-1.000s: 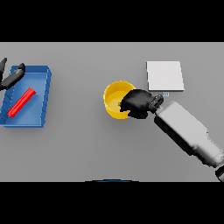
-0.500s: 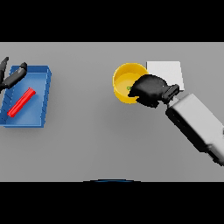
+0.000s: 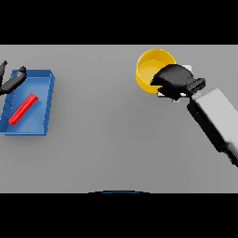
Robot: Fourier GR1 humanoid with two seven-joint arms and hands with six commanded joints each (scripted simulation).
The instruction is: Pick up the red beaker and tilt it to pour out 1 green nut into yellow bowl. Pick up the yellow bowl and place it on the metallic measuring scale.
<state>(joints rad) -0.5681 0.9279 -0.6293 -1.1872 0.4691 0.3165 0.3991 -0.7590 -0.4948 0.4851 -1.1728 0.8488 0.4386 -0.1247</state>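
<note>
The right hand [image 3: 174, 80] has its fingers curled on the yellow bowl [image 3: 153, 69], which juts beyond the fingertips. It should centre the bowl over the mostly hidden scale [image 3: 161, 94] beneath its palm, then lower level.

The right hand [image 3: 173, 80] and yellow bowl [image 3: 153, 69] cover nearly all of the measuring scale [image 3: 186, 68]; the left hand [image 3: 9, 81] is cut off at the table's left edge.
</note>
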